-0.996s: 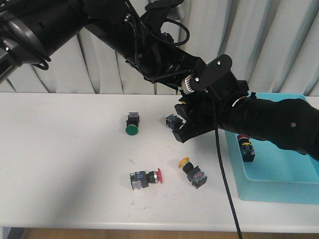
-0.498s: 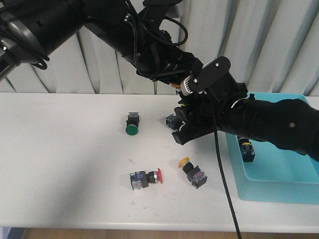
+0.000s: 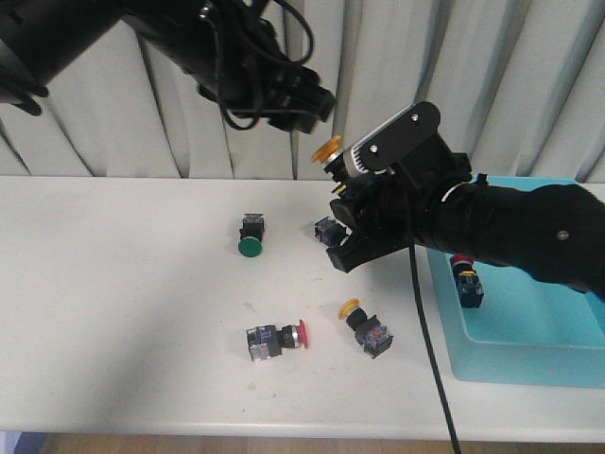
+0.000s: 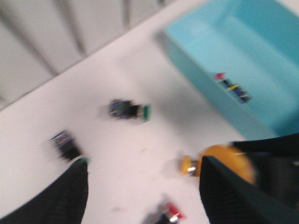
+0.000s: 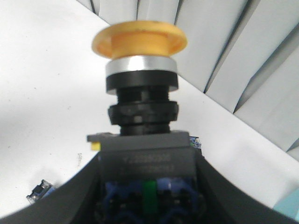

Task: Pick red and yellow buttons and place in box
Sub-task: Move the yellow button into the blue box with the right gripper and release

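My right gripper (image 3: 342,168) is shut on a yellow button (image 3: 328,149) and holds it above the table, cap towards the curtain. In the right wrist view its black-and-grey body (image 5: 145,163) sits between the fingers (image 5: 147,186), with the yellow cap (image 5: 139,38) beyond. My left gripper (image 3: 304,96) is open and empty, high up at the back; the left wrist view shows its fingers wide apart (image 4: 145,186). A red button (image 3: 276,339) and another yellow button (image 3: 367,330) lie on the table. One red button (image 3: 465,279) lies in the light blue box (image 3: 529,331).
A green-capped switch (image 3: 250,236) lies at mid table, and another switch (image 3: 328,228) lies partly behind my right gripper. A black cable (image 3: 430,359) hangs from the right arm across the table's front. A curtain closes off the back.
My left arm has let go and pulled away up and to the left, leaving the yellow button in my right gripper. The right arm has barely moved.
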### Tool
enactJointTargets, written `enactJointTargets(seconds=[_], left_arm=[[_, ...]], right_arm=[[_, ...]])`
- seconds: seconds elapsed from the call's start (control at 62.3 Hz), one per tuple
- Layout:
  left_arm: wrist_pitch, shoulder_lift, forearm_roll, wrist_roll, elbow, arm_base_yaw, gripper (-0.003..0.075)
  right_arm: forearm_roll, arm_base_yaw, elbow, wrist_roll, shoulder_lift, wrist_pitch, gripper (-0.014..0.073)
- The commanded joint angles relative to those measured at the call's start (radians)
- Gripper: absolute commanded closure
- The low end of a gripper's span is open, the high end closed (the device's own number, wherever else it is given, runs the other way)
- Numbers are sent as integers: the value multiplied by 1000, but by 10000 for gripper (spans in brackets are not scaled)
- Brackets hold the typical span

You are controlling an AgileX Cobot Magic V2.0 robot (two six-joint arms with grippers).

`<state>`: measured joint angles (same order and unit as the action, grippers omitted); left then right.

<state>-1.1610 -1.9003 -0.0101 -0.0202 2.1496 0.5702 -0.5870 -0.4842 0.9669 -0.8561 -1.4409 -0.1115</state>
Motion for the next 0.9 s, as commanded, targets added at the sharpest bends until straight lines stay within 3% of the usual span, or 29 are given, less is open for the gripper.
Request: enactJointTargets(seconds=[0.0,0.177,0.337,0.594,0.691,0.883], left_arm=[[23,69,100,-69,25,-3,239],[13,88,121,-77,25,-3,294],[-19,118,155,-48,25,-3,381],[-61,177,311,-52,25,-3,727],[-79,181,346,-60,24,-3,728],[-83,182,345,-60,-15,-3,727]], right_arm=[[3,3,31,-7,71,56,601],[18,18,31,-8,129,44,599],[30,135,31,6,166,20,598],[28,460,31,113,171,-68,596],[28,540,31,139,152,-70,595],[29,593,31,144,35,-67,592]])
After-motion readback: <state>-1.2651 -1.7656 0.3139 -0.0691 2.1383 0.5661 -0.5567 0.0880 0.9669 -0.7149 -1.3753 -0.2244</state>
